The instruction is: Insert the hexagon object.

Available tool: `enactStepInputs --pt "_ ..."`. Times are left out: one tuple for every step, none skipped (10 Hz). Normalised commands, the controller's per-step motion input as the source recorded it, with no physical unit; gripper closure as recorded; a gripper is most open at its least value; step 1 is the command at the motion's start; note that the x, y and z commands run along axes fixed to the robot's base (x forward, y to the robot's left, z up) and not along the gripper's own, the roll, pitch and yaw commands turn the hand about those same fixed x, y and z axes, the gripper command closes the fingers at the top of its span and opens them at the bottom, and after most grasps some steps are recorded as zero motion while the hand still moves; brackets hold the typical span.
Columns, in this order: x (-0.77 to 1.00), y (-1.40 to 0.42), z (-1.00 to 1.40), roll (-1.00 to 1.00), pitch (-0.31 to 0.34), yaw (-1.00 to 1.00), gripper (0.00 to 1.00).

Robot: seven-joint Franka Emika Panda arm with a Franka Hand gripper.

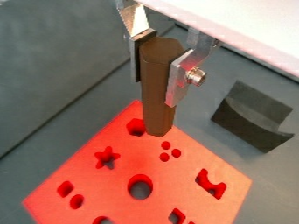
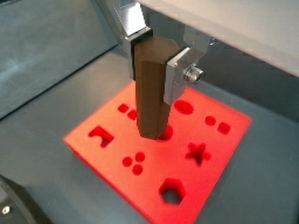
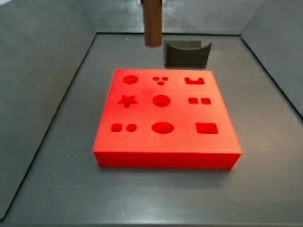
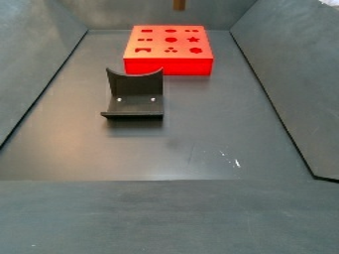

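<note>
The hexagon object (image 1: 156, 87) is a long brown six-sided peg, held upright. My gripper (image 1: 162, 61) is shut on its upper part, with a silver finger (image 1: 184, 77) on each flat side; both wrist views show this (image 2: 158, 57). The peg (image 2: 149, 96) hangs above the red board (image 2: 176, 166), its lower end near a six-sided hole (image 1: 136, 128). In a side view only the peg's lower part (image 3: 153, 27) shows, above the far end of the red board (image 3: 166, 151); the gripper is out of frame there. The board (image 4: 169, 65) lies far back in a side view.
The fixture (image 3: 186, 53), a dark grey curved bracket on a base plate, stands on the floor beyond the board and shows in both side views (image 4: 134, 94) and a wrist view (image 1: 251, 114). The board has star, round and square holes. Grey walls enclose the floor.
</note>
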Motion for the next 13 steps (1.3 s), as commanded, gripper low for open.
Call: enactStepInputs --pt "0.00 0.57 -0.95 -0.01 0.000 0.00 1.00" --pt "-0.13 0.36 -0.91 0.00 0.000 0.22 1.00" --pt "-0.40 0.00 -0.61 0.08 -0.050 0.44 1.00" --pt "-0.23 -0.04 -0.41 0.18 -0.053 0.63 1.00" --pt "-0.19 0.00 -0.41 0.22 -0.067 0.69 1.00" --pt "-0.17 -0.05 -0.24 0.18 -0.096 0.58 1.00" --pt "-0.26 -0.11 -0.16 0.11 -0.064 0.04 1.00" --pt "-0.40 -0.25 -0.14 0.11 -0.106 -0.04 1.00" --pt "-0.32 -0.22 -0.14 0.08 -0.096 -0.26 1.00" --pt "-0.26 -0.06 -0.16 0.02 -0.083 -0.35 1.00" --pt "-0.21 0.00 -0.15 0.00 -0.066 -0.22 1.00" --pt "0.01 0.14 -0.22 -0.10 -0.087 -0.03 1.00" --pt "0.21 0.19 -0.22 -0.13 -0.107 0.00 1.00"
